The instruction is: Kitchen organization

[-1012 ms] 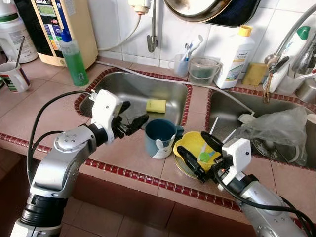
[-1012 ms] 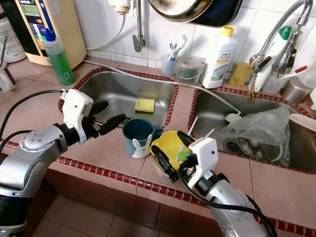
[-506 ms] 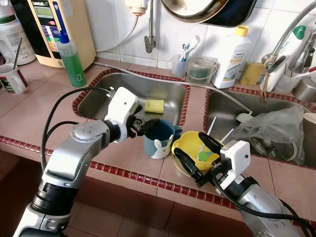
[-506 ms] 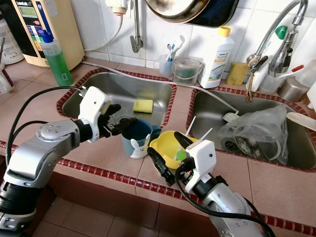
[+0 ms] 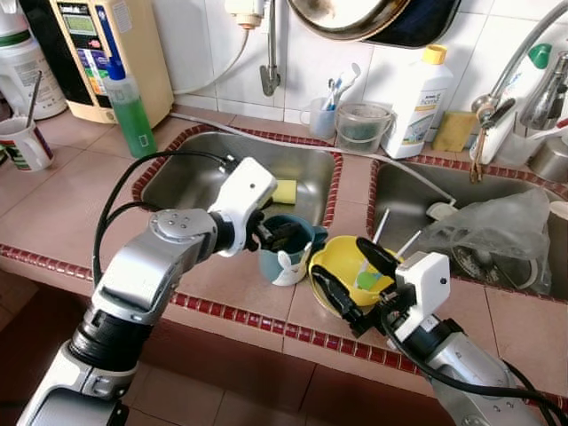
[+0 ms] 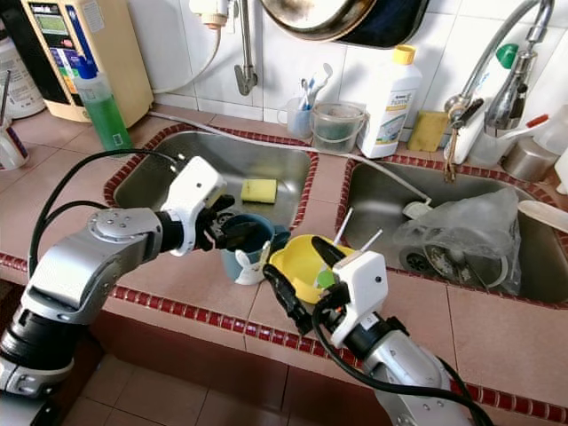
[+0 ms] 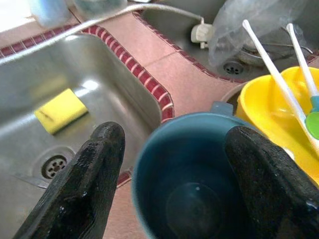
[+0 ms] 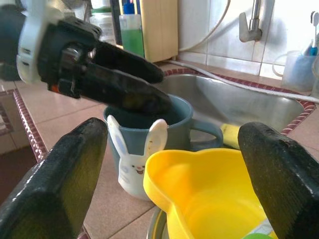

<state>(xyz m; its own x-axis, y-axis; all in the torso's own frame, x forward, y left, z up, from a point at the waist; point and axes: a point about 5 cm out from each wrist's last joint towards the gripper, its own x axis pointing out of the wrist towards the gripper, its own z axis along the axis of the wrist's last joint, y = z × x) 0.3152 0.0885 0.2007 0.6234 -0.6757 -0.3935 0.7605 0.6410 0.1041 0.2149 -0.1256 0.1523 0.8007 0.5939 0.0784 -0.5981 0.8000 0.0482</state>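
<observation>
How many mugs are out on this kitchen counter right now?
2. A blue bunny mug stands on the tiles between the left sink and the yellow bowl, with the left gripper at its rim. A white mug stands at the far left. Others may be hidden.

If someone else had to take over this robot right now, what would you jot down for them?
Left pincer: open, fingers straddling the rim of the blue bunny mug, not yet closed on it.
Right pincer: open, fingers either side of the yellow bowl, not gripping.
Mug and bowl stand touching on the tiled counter between the two sinks; the bowl holds white-handled utensils. A yellow sponge lies in the left sink.
Done: both pincers lined up.
Left: close, lift, and put both items away.
</observation>
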